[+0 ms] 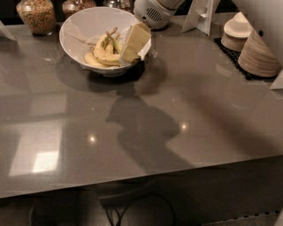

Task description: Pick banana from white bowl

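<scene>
The white bowl [76, 27] stands at the back left of the grey counter. Several yellow bananas [102, 54] lie in it, stems pointing up; I cannot tell one apart as the task's banana. My gripper [131, 47] reaches down from the white wrist at the top, its cream-coloured fingers [137, 39] over the bowl's right rim, tips above the right ends of the bananas.
Two glass jars of grains [37, 16] stand behind the bowl. Stacks of pale small bowls and plates [258, 53] sit on a black mat at the right. A white sign holder [201, 13] stands at the back. The counter's front edge runs along the bottom.
</scene>
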